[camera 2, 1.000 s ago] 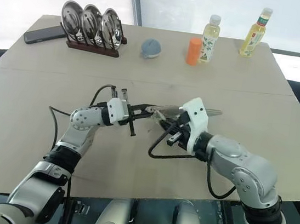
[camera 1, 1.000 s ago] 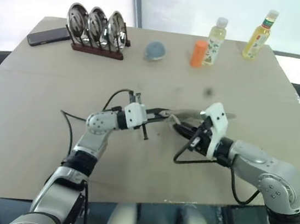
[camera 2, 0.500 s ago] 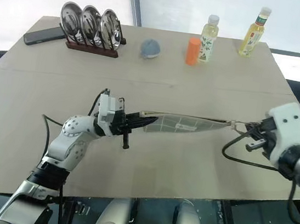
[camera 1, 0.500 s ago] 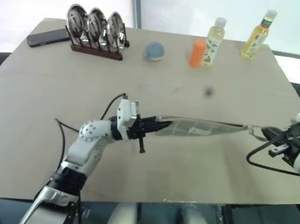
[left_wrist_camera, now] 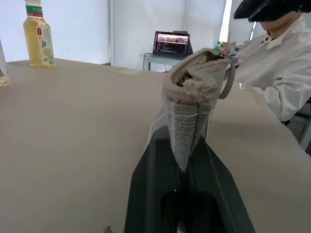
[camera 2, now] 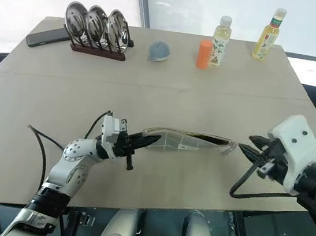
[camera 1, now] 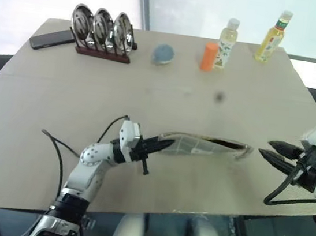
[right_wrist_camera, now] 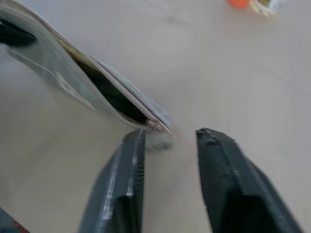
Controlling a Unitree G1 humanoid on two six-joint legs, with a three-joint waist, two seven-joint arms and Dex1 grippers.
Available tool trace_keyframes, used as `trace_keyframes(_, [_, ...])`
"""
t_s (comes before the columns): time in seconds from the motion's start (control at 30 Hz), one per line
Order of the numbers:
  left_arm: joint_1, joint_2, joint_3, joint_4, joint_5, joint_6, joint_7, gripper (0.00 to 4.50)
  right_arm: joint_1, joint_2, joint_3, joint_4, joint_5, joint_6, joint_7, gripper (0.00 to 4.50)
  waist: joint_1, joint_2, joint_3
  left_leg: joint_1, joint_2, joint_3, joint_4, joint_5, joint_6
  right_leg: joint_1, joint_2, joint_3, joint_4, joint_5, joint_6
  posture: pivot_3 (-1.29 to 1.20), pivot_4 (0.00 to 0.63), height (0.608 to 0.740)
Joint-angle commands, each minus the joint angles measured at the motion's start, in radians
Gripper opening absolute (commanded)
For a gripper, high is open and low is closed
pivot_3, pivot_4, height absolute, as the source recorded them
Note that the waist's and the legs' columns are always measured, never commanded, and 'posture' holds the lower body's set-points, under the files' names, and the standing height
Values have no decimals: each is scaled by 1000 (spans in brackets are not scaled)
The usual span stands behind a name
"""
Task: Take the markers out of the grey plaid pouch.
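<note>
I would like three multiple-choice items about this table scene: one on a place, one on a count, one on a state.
1. Where does the round blue-grey ball lie?
A. between the wooden rack of metal lids and the orange cylinder container
B. beside the black phone
C. inside the pouch

2. How many bottles of yellow drink stand at the far edge of the table?
A. one
B. two
C. four

3. In what state is the grey plaid fabric pouch?
A. zipped shut, lying free
B. folded in half
C. unzipped along its top, one end pinched by the left gripper

Answers:
1 A, the ball sits between rack and orange container.
2 B, two bottles show.
3 C, a dark gap runs along the top; the right gripper stands open, apart from the other end.
</note>
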Motion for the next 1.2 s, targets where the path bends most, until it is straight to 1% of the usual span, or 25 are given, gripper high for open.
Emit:
trace_keyframes(0.03, [-6,-7,16,-11,22,-18,9,0,-52,-14,78,20,72,-47,-87,57,1,0,0,0,0,0,0,0,0,0,0,0,0,0,0,0,150,740])
trace_keyframes(0.13, [-8,-9,14,-41,29,-7,20,0,-126,41,251,40,75,-71,-181,57,1,0,0,-1,0,0,0,0,0,0,0,0,0,0,0,0,150,740])
trace_keyframes(0.23, [-11,-11,14,-75,29,17,40,0,-164,102,408,58,22,-76,-226,57,2,0,0,-2,0,0,-1,0,0,-2,0,0,-1,0,0,0,150,740])
trace_keyframes(0.33, [-13,-11,8,-118,29,49,62,0,-189,145,501,88,-26,-86,-238,57,3,0,0,-3,-1,0,-1,0,0,-2,0,1,-1,0,0,0,150,740])
trace_keyframes(0.43, [-9,-5,-4,-221,28,115,107,0,-205,175,562,119,-86,-96,-229,57,3,0,0,-3,-1,0,-1,0,0,-2,0,1,-1,0,0,0,150,740])
trace_keyframes(0.53, [3,10,-11,-308,22,171,134,0,-228,199,578,143,-108,-112,-212,57,2,0,0,-3,-1,0,-1,0,0,-2,0,1,-1,0,0,0,150,740])
trace_keyframes(0.67, [13,25,-13,-373,19,211,151,0,-255,229,516,169,-3,-131,-204,57,1,0,1,-3,-1,0,-2,0,0,-3,0,1,-1,0,0,0,150,740])
trace_keyframes(0.77, [21,31,-12,-401,15,228,159,0,-264,228,494,175,57,-141,-217,57,3,0,1,-3,-1,0,-3,0,0,-3,0,1,-1,0,0,0,150,740])
trace_keyframes(0.87, [28,34,-13,-425,13,243,166,0,-284,214,469,185,128,-158,-239,57,2,0,1,-3,-1,0,-3,0,0,-3,0,1,-1,0,0,0,150,740])
trace_keyframes(1.0, [33,36,-16,-448,12,258,174,0,-306,179,455,195,182,-169,-260,57,2,0,1,-3,-1,0,-3,0,0,-3,0,1,-1,0,0,0,150,740])
trace_keyframes(1.1, [35,37,-21,-464,15,267,179,0,-335,142,449,213,205,-176,-267,57,2,1,1,-3,-1,0,-3,0,0,-3,0,2,-1,0,0,0,150,740])
trace_keyframes(1.2, [37,34,-24,-457,21,263,175,0,-356,120,477,224,197,-175,-263,57,2,1,1,-3,-1,1,-3,0,0,-3,0,2,-1,0,0,0,150,740])
